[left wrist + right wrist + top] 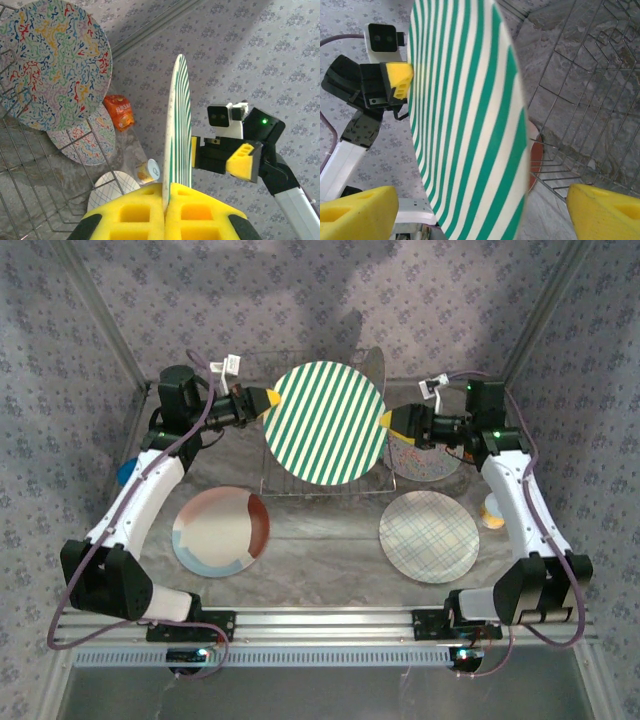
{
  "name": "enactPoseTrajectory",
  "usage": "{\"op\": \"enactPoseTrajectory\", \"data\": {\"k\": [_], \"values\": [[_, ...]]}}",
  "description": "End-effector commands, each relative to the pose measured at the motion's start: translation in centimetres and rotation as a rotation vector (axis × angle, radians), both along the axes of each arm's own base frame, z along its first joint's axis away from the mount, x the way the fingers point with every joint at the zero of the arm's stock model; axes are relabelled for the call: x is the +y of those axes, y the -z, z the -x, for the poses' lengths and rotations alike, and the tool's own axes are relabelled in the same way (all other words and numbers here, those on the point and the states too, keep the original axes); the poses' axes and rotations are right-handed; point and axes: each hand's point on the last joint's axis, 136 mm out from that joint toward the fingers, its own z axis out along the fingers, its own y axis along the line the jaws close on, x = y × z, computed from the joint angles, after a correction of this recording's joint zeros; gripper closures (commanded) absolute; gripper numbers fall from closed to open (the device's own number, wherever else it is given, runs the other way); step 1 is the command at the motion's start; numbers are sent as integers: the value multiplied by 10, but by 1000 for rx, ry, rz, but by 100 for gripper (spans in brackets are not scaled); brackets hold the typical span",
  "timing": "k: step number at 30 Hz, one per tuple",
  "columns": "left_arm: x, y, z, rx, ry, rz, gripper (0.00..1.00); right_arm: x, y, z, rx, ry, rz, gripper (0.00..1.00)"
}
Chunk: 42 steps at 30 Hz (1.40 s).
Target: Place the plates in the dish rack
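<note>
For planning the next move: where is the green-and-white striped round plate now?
The striped plate is held at the centre of the top view, over the silver wire dish rack, its left rim pinched by the left end effector.

The green-white striped round plate (pixel 330 423) covers most of the silver wire dish rack (pixel 270 476). A multicolour floral round plate (pixel 376 364) is hidden behind it, bar a sliver at 1 o'clock. The print on the orange snack packet (pixel 120 111) is illegible.
</note>
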Motion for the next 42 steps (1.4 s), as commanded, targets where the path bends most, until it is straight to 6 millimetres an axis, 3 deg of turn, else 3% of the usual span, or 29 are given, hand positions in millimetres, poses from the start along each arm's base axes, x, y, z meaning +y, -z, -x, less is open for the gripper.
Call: {"op": "enactPoseTrajectory", "data": {"k": [1,5,8,15,21,28,31,33,35,38,39,42], "values": [[0,-37,8,-115,32,35,100,8,3,-3,-7,-31,-10,12],[1,-36,8,-114,28,42,100,20,5,-6,0,-58,-17,16],[1,-34,8,-113,28,42,100,28,4,-7,-10,-69,-23,25],[0,-30,6,-99,28,45,100,37,1,-8,-17,-75,-37,59],[0,-26,6,-90,26,42,100,38,-2,-9,-30,-62,-58,98],[1,-20,7,-74,16,18,99,35,-7,-8,-47,-38,-54,100],[2,-17,7,-64,16,9,74,31,-9,-9,-50,-16,-48,100],[2,-16,8,-55,20,7,51,27,-10,-11,-48,5,-41,100],[2,-15,8,-52,19,-1,37,24,-11,-11,-28,29,-46,100],[6,-17,10,-62,2,-29,5,18,-13,-12,-30,65,-37,100],[9,-18,11,-64,-9,-42,1,16,-13,-13,-29,82,-28,100],[23,-23,10,-69,-51,-77,1,8,-17,-16,-27,120,-18,100]]}}
